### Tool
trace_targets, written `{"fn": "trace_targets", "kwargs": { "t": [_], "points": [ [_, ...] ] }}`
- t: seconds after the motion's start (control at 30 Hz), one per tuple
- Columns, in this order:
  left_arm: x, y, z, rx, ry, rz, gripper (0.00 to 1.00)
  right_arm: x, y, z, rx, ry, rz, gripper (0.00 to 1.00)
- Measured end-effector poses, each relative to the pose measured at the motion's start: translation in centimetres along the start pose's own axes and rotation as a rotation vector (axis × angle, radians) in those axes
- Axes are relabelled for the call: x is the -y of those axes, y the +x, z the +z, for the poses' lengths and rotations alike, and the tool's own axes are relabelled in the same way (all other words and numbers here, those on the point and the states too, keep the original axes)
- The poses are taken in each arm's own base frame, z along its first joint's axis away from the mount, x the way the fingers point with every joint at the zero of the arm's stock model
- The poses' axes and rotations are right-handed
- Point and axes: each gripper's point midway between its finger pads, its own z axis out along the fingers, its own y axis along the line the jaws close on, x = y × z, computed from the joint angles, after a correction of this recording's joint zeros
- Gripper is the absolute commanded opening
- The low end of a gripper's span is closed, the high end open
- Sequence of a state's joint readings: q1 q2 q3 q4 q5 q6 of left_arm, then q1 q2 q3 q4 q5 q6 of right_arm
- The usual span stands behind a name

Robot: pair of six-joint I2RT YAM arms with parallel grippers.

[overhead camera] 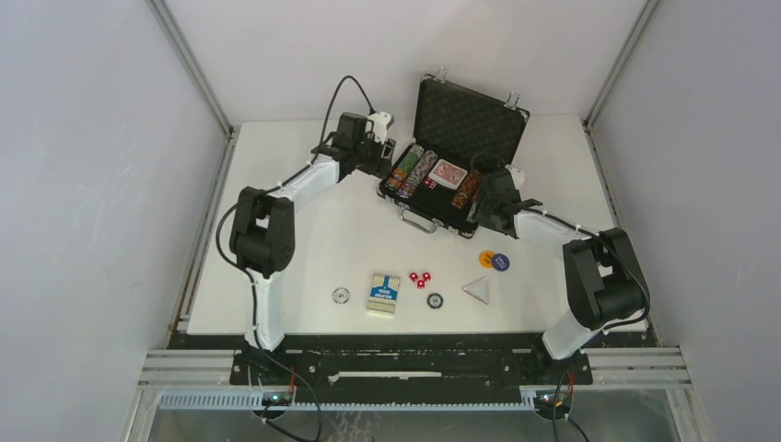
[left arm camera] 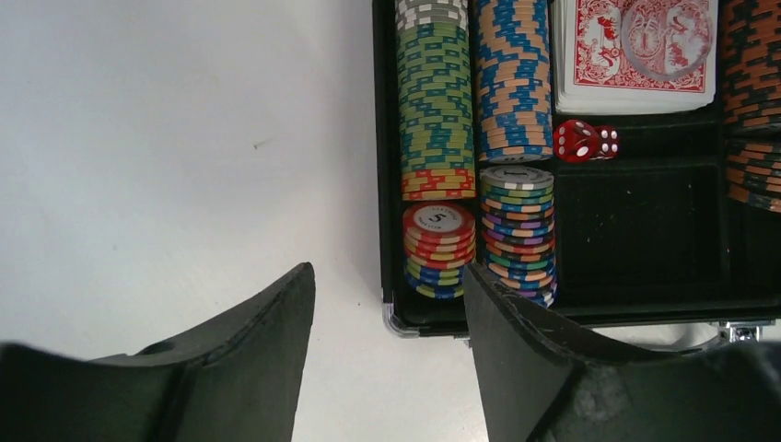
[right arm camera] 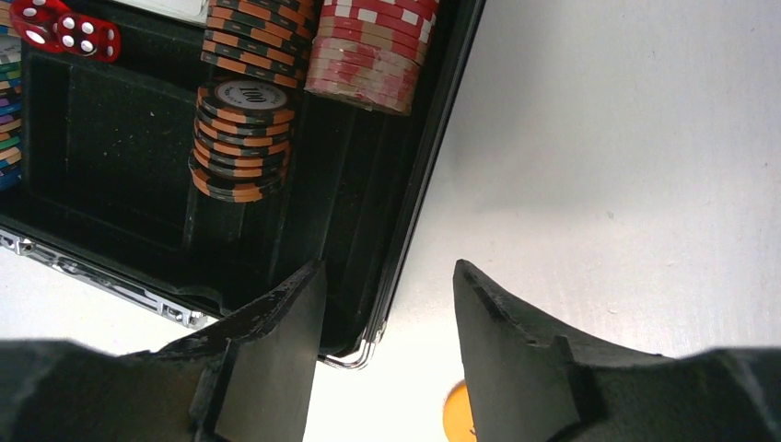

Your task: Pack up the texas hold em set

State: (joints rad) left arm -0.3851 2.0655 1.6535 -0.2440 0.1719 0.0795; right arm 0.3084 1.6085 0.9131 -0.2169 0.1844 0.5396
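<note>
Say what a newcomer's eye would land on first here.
The open black briefcase at the far middle of the table draws the eye, its tray packed with multicoloured poker chips and red-backed cards. The left pincer and right pincer stand at its two ends, jaws apart, each astride a side wall. Toward the near edge lie loose pieces: blue-boxed cards, red dice, a triangle piece.

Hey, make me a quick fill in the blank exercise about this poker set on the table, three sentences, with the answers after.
1. The briefcase has its lid ___.
2. The number of red dice lying inside it is ___.
3. The blue card box lies outside it, on the ___.
Missing words: open; two; table.
</note>
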Motion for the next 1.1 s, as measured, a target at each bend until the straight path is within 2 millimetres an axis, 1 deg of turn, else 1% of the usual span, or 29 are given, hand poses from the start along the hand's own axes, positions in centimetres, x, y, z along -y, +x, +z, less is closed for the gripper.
{"fn": "trace_targets", "kwargs": {
  "t": [0.07,0.23,0.33,0.4,0.5,0.57,0.67,0.77,0.9,0.97,1.07,1.1],
  "points": [
    [0.3,0.3,0.5,-0.023,0.001,0.001,0.59,-0.1,0.0,0.0,-0.003,-0.005,0.0,0.59],
    [-0.1,1.3,1.3,-0.082,-0.002,-0.011,0.42,-0.2,0.1,0.0,-0.008,-0.013,0.0,0.59],
    [-0.4,1.8,1.8,-0.113,-0.003,-0.02,0.37,-0.4,0.2,-0.1,-0.013,-0.023,-0.001,0.6],
    [-0.5,2.4,2.2,-0.134,-0.002,-0.024,0.38,-0.5,0.3,-0.1,-0.015,-0.027,-0.003,0.61],
    [-0.4,3.8,2.4,-0.178,0.004,-0.03,0.52,-0.6,0.3,-0.1,-0.015,-0.029,-0.006,0.62],
    [-0.3,4.4,2.5,-0.2,0.011,-0.029,0.54,-0.7,0.4,-0.1,-0.015,-0.031,-0.006,0.62],
    [-0.1,5.3,2.5,-0.228,0.02,-0.034,0.54,-0.8,0.4,-0.1,-0.017,-0.034,-0.007,0.63],
    [0.1,5.9,2.7,-0.247,0.034,-0.038,0.46,-0.8,0.4,-0.1,-0.017,-0.035,-0.008,0.63],
    [0.4,5.8,2.8,-0.256,0.041,-0.035,0.37,-0.8,0.5,-0.1,-0.018,-0.036,-0.008,0.63],
    [0.5,6.0,3.0,-0.263,0.042,-0.03,0.31,-0.8,0.5,-0.1,-0.019,-0.036,-0.008,0.63],
    [0.5,6.0,3.0,-0.263,0.043,-0.026,0.19,-0.8,0.5,-0.1,-0.019,-0.037,-0.008,0.62],
    [0.5,6.1,3.0,-0.264,0.044,-0.025,0.12,-0.8,0.5,-0.1,-0.019,-0.037,-0.008,0.63]
  ]
}}
